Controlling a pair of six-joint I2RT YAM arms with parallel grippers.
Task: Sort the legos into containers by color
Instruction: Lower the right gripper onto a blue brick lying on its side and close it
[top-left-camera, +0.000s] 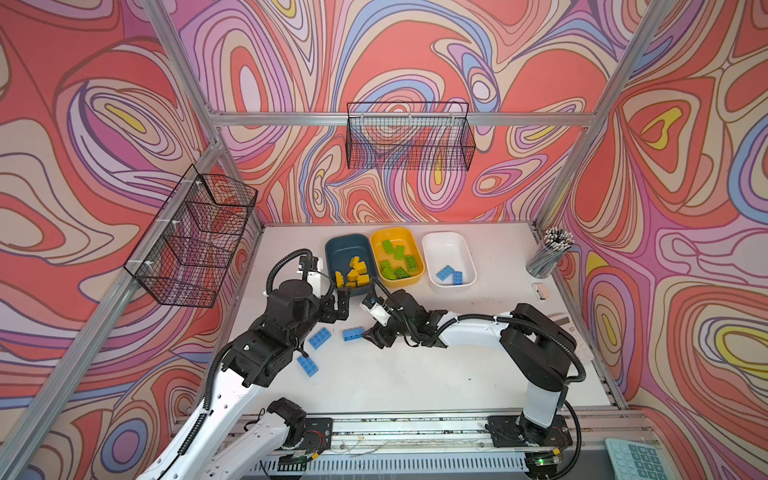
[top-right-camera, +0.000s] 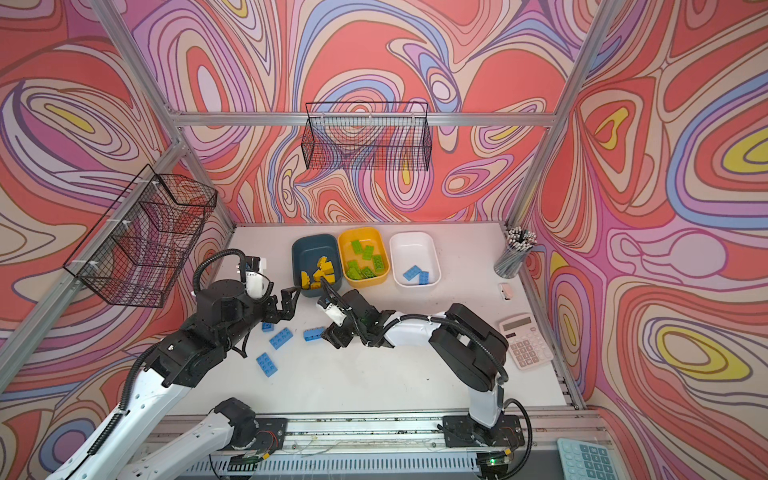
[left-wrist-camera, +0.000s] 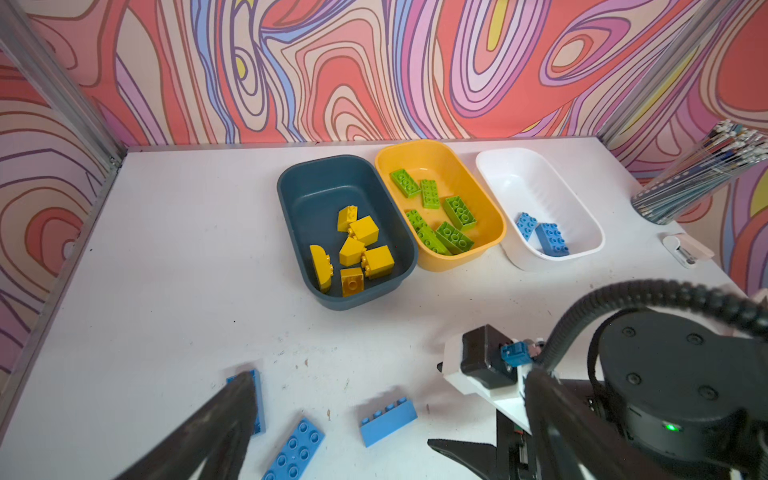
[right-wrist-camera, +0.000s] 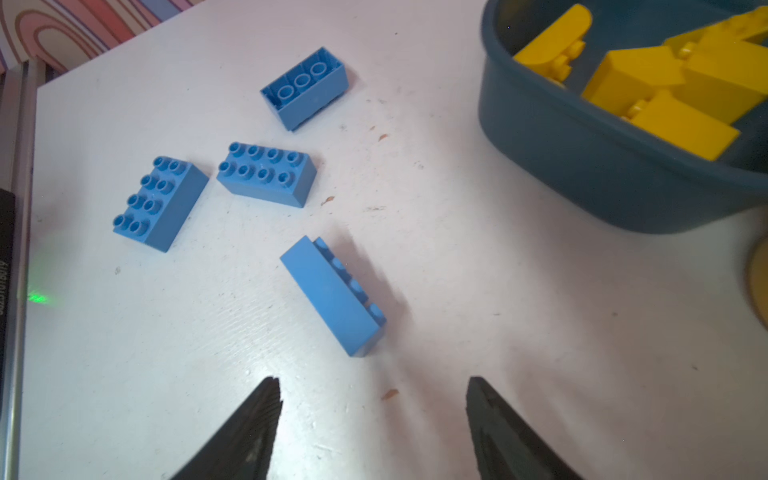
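Legos (right-wrist-camera: 266, 174) in light blue, four of them, lie loose on the worktop (right-wrist-camera: 498, 291), nearer than the teal tub (right-wrist-camera: 561, 166) holding yellow legos (right-wrist-camera: 636, 79). Right gripper (right-wrist-camera: 372, 380) hovers just right of a brick (right-wrist-camera: 332, 295) tipped on its side, jaws apart and empty. Left gripper (left-wrist-camera: 392, 374) gapes wide, empty.

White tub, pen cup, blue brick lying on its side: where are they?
White tub (top-left-camera: 448, 248): in a top view, bare floor.
Pen cup (top-left-camera: 541, 264): in a top view, mesh wall.
Blue brick on its side (right-wrist-camera: 330, 299): right wrist view, smooth upturned face.
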